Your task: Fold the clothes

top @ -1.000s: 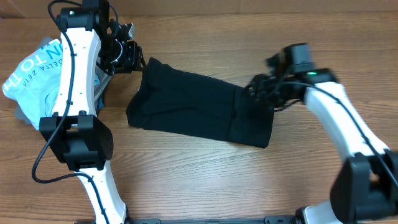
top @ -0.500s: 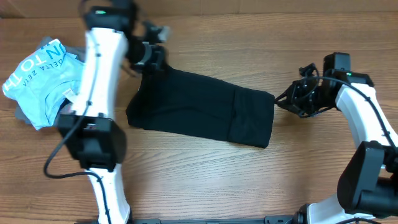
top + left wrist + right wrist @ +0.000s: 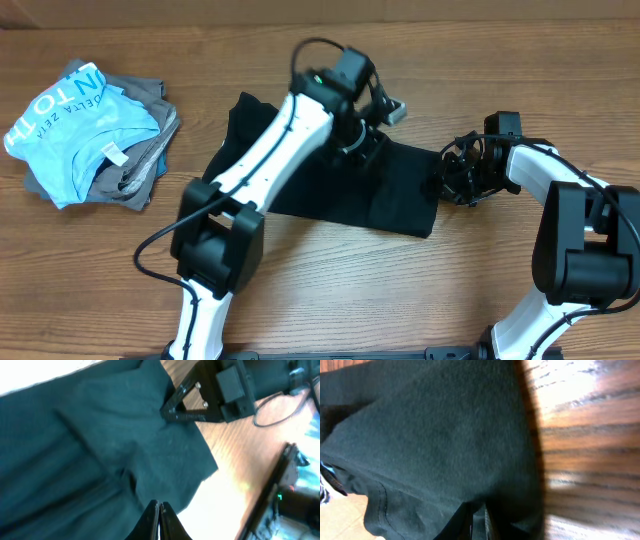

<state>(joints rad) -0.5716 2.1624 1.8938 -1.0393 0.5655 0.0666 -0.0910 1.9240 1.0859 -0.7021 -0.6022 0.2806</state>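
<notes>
Laundry laid out on a pale brown wooden table (image 3: pixel 330 290), viewed from above. At the far left, a crumpled light blue shirt with white lettering (image 3: pixel 70 130) is heaped on grey garments (image 3: pixel 140 175), well apart from the work.

In the centre, a black short-sleeved T-shirt of soft fabric (image 3: pixel 320 200) is spread flat. It is judged light, thin and limp: it will sag and crease when lifted, cannot break, and may slide on the smooth wood. It is best pinched at an edge or corner, through every layer, with both grippers kept level so the fold falls straight. It is seen as a rough rectangle slanting toward the near right, plain and unprinted, with a stitched hem band across its right end. No label is visible.

Over its far right part, the left gripper (image 3: pixel 363 148) is clenched tight, tips together above the cloth. No cloth is caught. At the right edge, the right gripper (image 3: pixel 445 182) is nearly closed, and fabric appears nipped between its fingers (image 3: pixel 468 519).
</notes>
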